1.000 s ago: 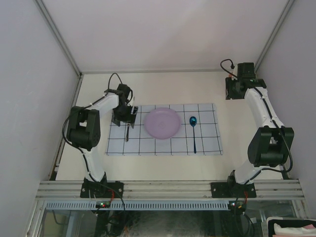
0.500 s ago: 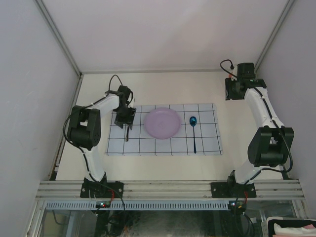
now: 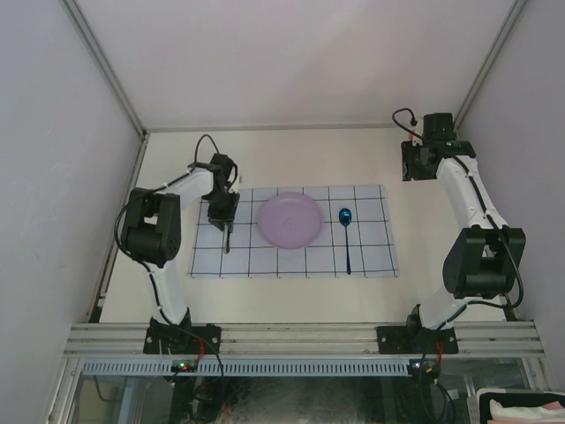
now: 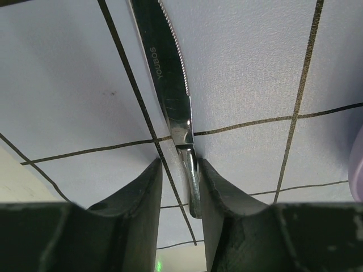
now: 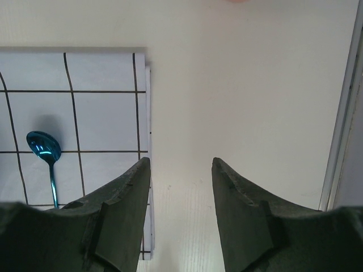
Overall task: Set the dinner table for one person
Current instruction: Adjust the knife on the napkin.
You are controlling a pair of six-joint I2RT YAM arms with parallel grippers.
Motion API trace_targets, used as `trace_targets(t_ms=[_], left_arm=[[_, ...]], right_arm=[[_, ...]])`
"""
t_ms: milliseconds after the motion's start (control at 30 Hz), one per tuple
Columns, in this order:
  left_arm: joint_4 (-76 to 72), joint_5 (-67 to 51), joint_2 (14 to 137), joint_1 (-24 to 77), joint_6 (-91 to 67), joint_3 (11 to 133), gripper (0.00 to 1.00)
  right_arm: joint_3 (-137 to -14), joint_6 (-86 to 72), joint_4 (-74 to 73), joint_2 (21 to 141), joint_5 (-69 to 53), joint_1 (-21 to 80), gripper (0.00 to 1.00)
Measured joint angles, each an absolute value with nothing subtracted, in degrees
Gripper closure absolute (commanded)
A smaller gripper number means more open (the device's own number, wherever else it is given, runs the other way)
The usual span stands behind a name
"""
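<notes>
Grid cloth (image 4: 255, 85); knife (image 4: 168, 85) serrations wrist-view only

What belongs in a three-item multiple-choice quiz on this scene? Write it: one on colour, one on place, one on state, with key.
1. The spoon is: A red; B blue; C yellow.
2. The knife lies: A on the checked cloth, left of the plate; B on the plate; C right of the spoon.
3. The right gripper is: A shut on the spoon; B shut on the plate; C open and empty.
B, its bowl shines blue; A, the top view shows it there; C, bare dinner table shows between its fingers.
</notes>
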State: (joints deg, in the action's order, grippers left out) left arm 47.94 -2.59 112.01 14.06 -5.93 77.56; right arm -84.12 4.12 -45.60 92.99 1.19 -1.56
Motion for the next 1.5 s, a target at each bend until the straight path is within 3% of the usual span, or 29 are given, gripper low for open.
trace_targets(t_ms=[333,800,1133,1500], left_arm=[[47.9,-2.1,112.1,14.0,-5.9,77.6,0.78],[48.0,-1.7,112.2,14.0,-5.4,77.6,0.77],[49.1,-1.6,113.0,14.0,-4.9,78.6,0.99],[49.6,-1.7,113.3,14.0,-4.8,79.0,1.00]], right_arm=[[-84.1,4.4,-46.2,92.7,1.2,-0.7,0.53],[-84.1,4.3,-46.1,92.2,0.9,-0.2,0.53],[-83.6,4.3,-46.2,91.8,0.7,-0.3,0.53],[-83.6,4.3,-46.2,91.6,0.3,-0.2,0.53]])
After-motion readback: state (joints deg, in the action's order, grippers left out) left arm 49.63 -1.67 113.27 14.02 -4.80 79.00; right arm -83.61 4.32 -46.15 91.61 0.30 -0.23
